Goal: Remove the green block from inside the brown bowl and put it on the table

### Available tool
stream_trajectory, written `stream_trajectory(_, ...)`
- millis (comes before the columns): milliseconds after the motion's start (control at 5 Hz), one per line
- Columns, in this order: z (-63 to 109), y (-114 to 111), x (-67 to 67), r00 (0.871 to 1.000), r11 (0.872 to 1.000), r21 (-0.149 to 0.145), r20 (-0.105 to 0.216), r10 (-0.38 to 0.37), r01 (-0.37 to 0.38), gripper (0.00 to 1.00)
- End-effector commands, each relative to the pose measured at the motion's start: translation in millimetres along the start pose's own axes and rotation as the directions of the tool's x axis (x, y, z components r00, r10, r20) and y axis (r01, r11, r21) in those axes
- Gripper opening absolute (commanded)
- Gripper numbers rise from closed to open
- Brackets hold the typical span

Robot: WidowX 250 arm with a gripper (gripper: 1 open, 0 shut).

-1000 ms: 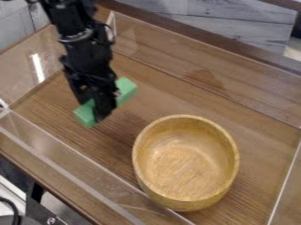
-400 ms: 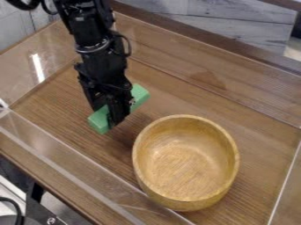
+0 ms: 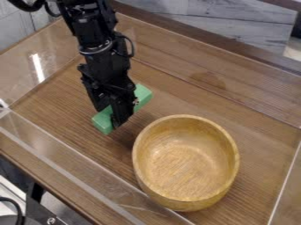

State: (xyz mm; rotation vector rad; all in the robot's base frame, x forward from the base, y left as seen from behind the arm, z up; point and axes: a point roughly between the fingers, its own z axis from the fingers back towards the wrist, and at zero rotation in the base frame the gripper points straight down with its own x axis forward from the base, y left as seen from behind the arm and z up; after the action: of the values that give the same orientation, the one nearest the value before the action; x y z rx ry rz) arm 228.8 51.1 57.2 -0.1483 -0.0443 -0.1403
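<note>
The green block [image 3: 140, 95] is a small bright green bar clamped between the black fingers of my gripper [image 3: 114, 112], which points straight down and is shut on it. The bar's lower end sits at or just above the table [image 3: 70, 132]; I cannot tell whether it touches. The brown bowl [image 3: 186, 161], a round light wooden bowl with a thick rim, stands to the right of the gripper with nothing inside it. A narrow strip of wood shows between the block and the bowl's rim.
Low clear plastic walls [image 3: 70, 167] run along the table's front and left edges. A pale counter and wall lie behind the table at the top right.
The gripper, still holding the green block, has shifted slightly right and down toward the tabletop, ending closer to the bowl's rim. The bowl has not moved.
</note>
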Motion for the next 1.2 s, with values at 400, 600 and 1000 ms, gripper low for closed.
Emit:
stream_trajectory(400,5.0,-1.6,10.0,0.999,1.000,-0.004,0.040,-0.007,0.007,0.00)
stream_trajectory(600,5.3,-2.1,10.4,0.999,1.000,-0.012,0.042,-0.002,0.003,0.00)
stream_trajectory(1000,8.0,-0.1,11.7,0.999,1.000,-0.027,0.035,0.007,-0.006,0.00)
